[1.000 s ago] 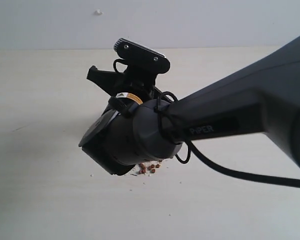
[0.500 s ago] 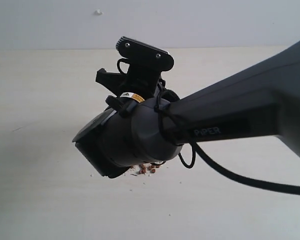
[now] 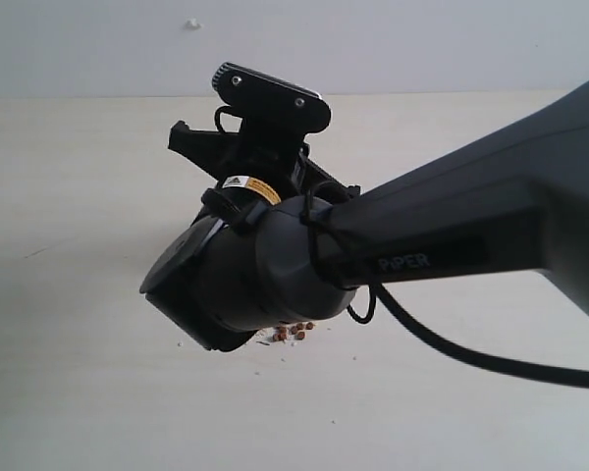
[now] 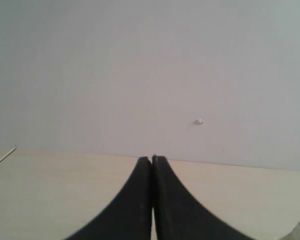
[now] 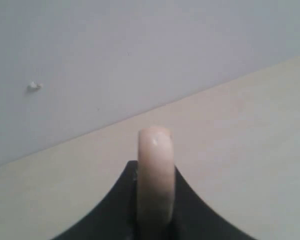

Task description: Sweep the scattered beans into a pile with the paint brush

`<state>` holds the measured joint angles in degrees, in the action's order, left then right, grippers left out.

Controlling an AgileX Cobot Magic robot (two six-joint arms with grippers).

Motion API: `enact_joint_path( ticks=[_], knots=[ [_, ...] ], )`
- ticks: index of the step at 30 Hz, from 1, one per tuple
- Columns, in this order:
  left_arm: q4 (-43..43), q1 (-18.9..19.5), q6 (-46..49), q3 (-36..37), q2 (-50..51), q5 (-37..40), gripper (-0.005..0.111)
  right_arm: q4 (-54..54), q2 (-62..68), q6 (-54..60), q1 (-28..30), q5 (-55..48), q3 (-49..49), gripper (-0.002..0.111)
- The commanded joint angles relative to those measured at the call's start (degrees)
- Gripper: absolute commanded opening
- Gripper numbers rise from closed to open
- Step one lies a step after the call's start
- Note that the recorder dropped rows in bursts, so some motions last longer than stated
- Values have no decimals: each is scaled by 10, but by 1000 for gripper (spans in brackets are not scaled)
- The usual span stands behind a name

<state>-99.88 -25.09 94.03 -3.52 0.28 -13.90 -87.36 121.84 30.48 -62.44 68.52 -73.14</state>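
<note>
Starting on the left, we have the left gripper [image 4: 151, 161] drawn fully together, its two black fingers pressed tip to tip. It hangs over the pale table [image 4: 50, 200] and faces the grey wall [image 4: 140, 65]. We can pick out a small white speck [image 4: 198, 121] on that wall. This gripper does not show in the exterior view.

Moving across the exterior view, the left stretch of table is pale wood grain. Then the right arm [image 3: 452, 231] fills the middle and the whole right side, reaching in from the right edge. Its wrist camera [image 3: 270, 95] sits up top and there's a yellow sticker [image 3: 251, 187] on the wrist.

Below its dark rounded housing we catch the beans [image 3: 294, 332]. They form a small reddish-brown cluster on the table, peeking out just under the arm, with whitish crumbs [image 3: 263, 337] beside them to the left. How far the cluster runs beneath the arm we cannot tell. A black cable [image 3: 491, 361] trails off to the right.

Over to the right wrist view, and the right gripper [image 5: 155, 172] is clamped on the paint brush [image 5: 154, 145]. The cream handle stands between the black fingers, its rounded end poking out past them. The ferrule and bristles are hidden from us in every view.
</note>
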Motion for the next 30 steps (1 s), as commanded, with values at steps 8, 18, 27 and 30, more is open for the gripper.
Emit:
enact_joint_path(
  ticks=[8, 18, 27, 30],
  knots=[
    [-1, 1, 2, 3, -3, 6, 0, 73, -89, 77, -1, -44, 2, 0],
    [-1, 1, 2, 3, -3, 6, 0, 146, -167, 161, -1, -115, 68, 0],
    [-1, 1, 2, 3, -3, 6, 0, 529, -243, -163, -1, -148, 230, 0],
    [-1, 1, 2, 3, -3, 6, 0, 639, -266, -198, -1, -221, 236, 0]
  ],
)
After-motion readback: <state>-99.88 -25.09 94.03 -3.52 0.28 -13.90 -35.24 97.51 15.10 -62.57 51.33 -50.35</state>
